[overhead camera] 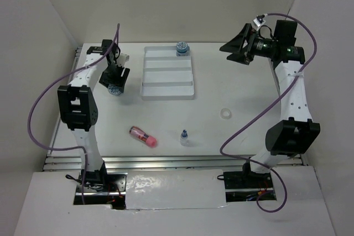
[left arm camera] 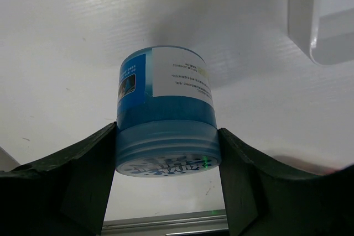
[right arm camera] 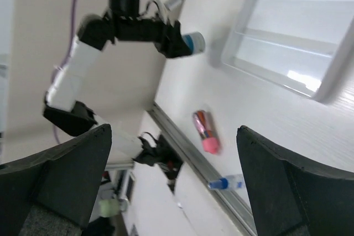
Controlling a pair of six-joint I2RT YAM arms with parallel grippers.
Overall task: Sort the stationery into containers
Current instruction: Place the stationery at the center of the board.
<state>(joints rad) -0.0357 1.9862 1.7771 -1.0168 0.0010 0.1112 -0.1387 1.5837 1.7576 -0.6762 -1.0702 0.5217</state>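
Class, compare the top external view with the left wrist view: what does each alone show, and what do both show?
Only top external: a second blue pot in the far compartment of the white tray, plus the pink tube, small bottle and white ring on the table. Only left wrist: the printed label and patterned lid of the held blue pot. Both: the left gripper shut on that pot, and part of the tray.

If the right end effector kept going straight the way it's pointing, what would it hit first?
Probably bare table, between the white tray and the pink tube; depth is unclear.
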